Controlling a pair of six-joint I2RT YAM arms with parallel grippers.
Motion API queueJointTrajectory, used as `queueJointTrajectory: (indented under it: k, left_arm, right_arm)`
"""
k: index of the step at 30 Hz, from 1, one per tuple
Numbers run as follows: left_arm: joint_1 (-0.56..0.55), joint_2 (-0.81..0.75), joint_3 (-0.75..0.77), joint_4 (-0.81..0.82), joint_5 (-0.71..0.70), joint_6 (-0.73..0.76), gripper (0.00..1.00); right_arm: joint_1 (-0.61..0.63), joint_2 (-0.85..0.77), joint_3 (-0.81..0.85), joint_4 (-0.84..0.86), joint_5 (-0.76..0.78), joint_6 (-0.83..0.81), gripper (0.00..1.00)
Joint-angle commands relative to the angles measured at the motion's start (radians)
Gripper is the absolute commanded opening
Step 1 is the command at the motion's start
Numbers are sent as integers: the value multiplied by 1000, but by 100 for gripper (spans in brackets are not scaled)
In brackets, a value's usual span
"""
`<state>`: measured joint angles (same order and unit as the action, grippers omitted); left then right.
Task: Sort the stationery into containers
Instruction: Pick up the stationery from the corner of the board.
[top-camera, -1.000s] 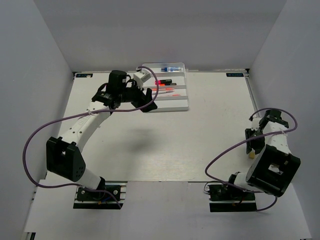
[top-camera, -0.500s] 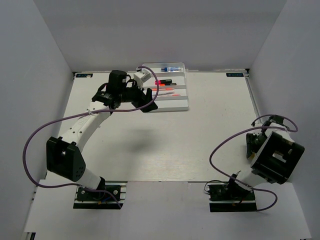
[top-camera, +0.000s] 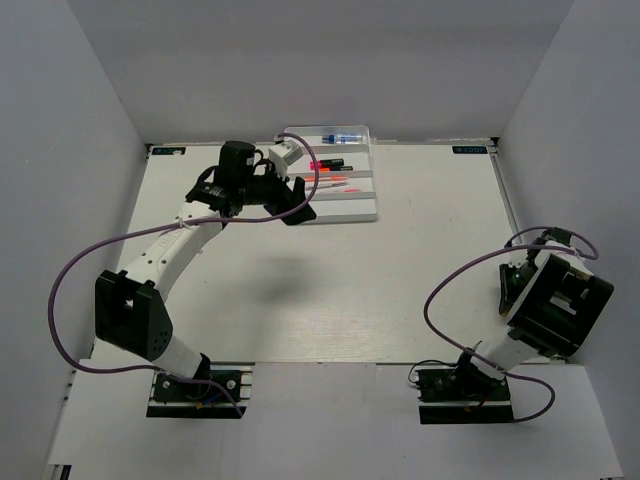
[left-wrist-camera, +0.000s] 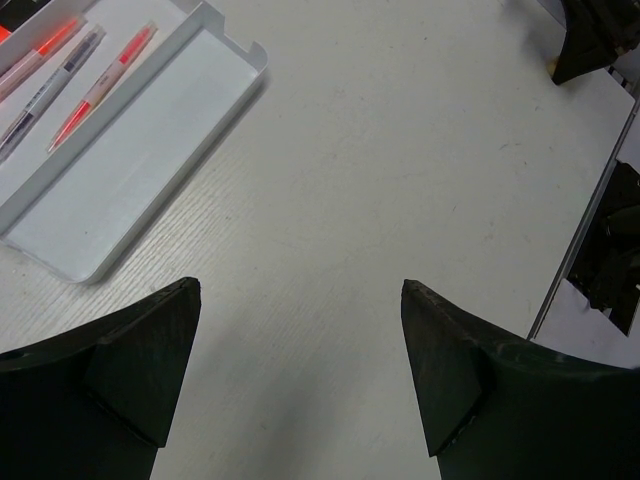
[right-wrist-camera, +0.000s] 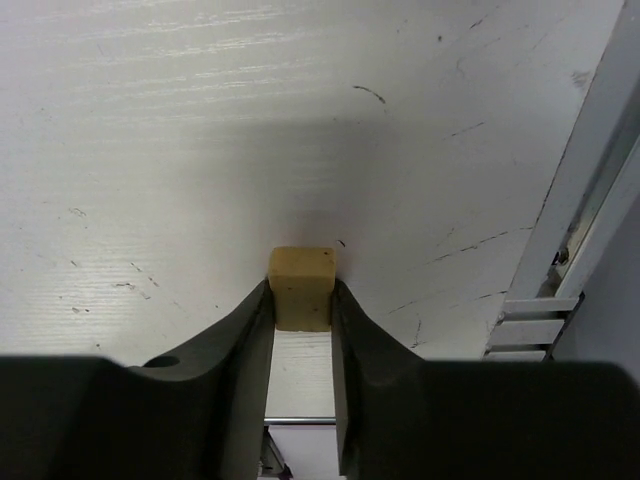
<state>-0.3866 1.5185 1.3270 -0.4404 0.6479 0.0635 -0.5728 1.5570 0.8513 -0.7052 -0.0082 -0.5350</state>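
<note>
Pick-up step: the tan eraser (right-wrist-camera: 302, 278), on the table (top-camera: 350, 270) beside its right edge rail (right-wrist-camera: 590, 200), is pinched by the right gripper (right-wrist-camera: 302, 300). A lift clear of the rail and a carry over bare table to the far white tray (top-camera: 345, 212) are judged necessary. The left gripper (left-wrist-camera: 300, 340) is held wide and empty near the tray.

A white rectangular plastic tray (top-camera: 345, 208) with long stepped rows lies flat at the far side. Its rows hold a clear blue-capped bottle (top-camera: 345, 136), a pink-and-black marker (top-camera: 326, 163) and thin pink-orange sticks (top-camera: 338, 179). A tiny tan eraser block (right-wrist-camera: 302, 284) sits pinched in the right gripper (right-wrist-camera: 301, 300).
</note>
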Motion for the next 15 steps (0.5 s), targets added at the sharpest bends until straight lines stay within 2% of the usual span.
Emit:
queueJointTrajectory:
  k: [1, 3, 4, 8, 11, 12, 15]
  left_arm:
    - [6, -23, 0, 6, 10, -7, 91]
    - [17, -32, -18, 20, 10, -53, 92]
    - [38, -40, -56, 47, 34, -141, 92]
    - [103, -54, -133, 97, 105, -310, 98]
    - [184, -70, -175, 108, 87, -398, 98]
    - [230, -75, -183, 101, 61, -407, 98]
    - [284, -72, -181, 48, 9, -412, 98]
  right_arm:
    - [10, 28, -1, 3, -111, -10, 27]
    - [16, 25, 6, -20, -136, -23, 18]
    - [34, 23, 20, -31, -165, -31, 16]
    - [109, 18, 84, -80, -223, -48, 2]
    - [206, 34, 179, -103, -245, -63, 0]
    - [270, 53, 256, -115, -262, -66, 0]
    - [358, 110, 418, -149, -297, -63, 0]
